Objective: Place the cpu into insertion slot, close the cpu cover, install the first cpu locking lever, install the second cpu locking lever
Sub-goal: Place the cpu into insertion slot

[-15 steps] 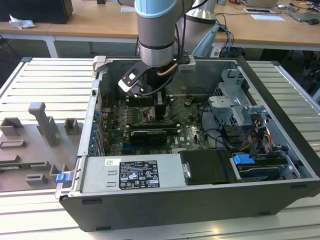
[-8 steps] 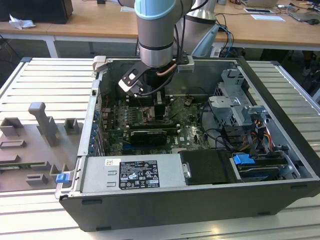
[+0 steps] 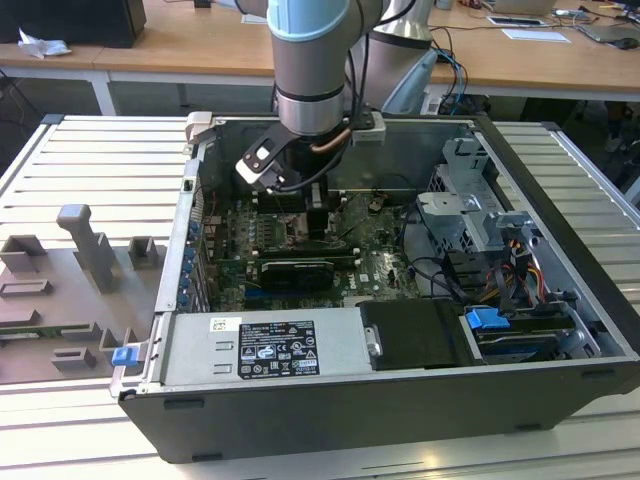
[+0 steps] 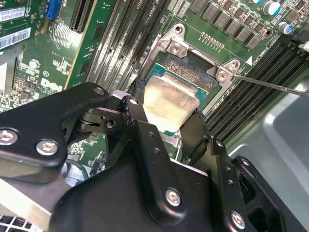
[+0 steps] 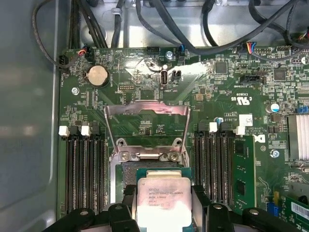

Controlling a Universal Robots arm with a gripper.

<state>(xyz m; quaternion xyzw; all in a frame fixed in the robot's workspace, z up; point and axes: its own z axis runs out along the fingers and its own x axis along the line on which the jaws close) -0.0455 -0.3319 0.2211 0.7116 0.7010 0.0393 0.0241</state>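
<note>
You're on step one: your claw (image 4: 166, 116) is clamped on the chip (image 5: 164, 195), just over the socket (image 4: 188, 65) mid-board, seemingly unseated. The cover (image 5: 145, 107) stands open. Lowering calls for level, square alignment.

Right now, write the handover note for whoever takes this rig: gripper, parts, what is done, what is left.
Gripper: shut on the chip, with a finger on each of two opposite edges.
Chip: over the socket on the green board. I cannot tell whether it is seated.
Cover: flipped up, open.
Levers: one thin lever rod sticks out beside the socket, not latched.
Done: the chip is at the socket.
Left: chip not released, cover not closed, neither lever locked.
</note>
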